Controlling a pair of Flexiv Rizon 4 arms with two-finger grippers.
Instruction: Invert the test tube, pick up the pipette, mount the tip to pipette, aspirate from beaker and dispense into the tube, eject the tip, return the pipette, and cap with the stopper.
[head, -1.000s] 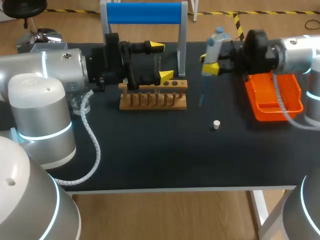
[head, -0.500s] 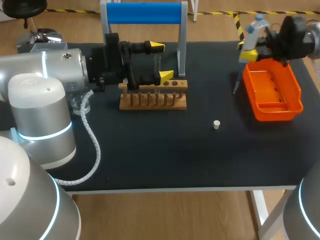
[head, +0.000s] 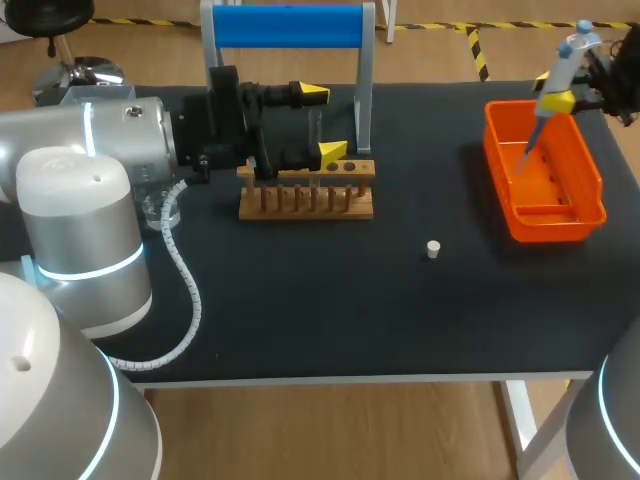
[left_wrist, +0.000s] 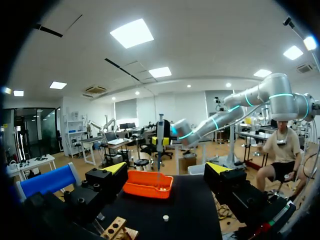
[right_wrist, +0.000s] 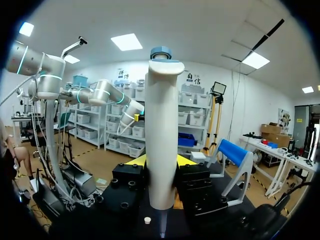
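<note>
Your pipette (head: 566, 62) hangs at upper right, its tip over the orange tray (head: 555, 190), clamped in the right gripper (head: 560, 100). The left gripper (head: 322, 123), fingers spread wide, sits above the wooden rack (head: 306, 200) at upper centre; the stopper (head: 433, 249) lies mid-table.

One pipette (head: 560, 72) with one tip (right_wrist: 161, 226) on it. One orange tray (head: 552, 228). One wooden rack (head: 306, 192) with a single row of pegs. One small white stopper (head: 433, 249). One clear beaker (head: 158, 208). One stand (head: 365, 80) with one blue bar (head: 288, 26). One bench (head: 350, 310), and two arms over it: the left arm (head: 100, 140) and the right arm (left_wrist: 260, 97).
</note>
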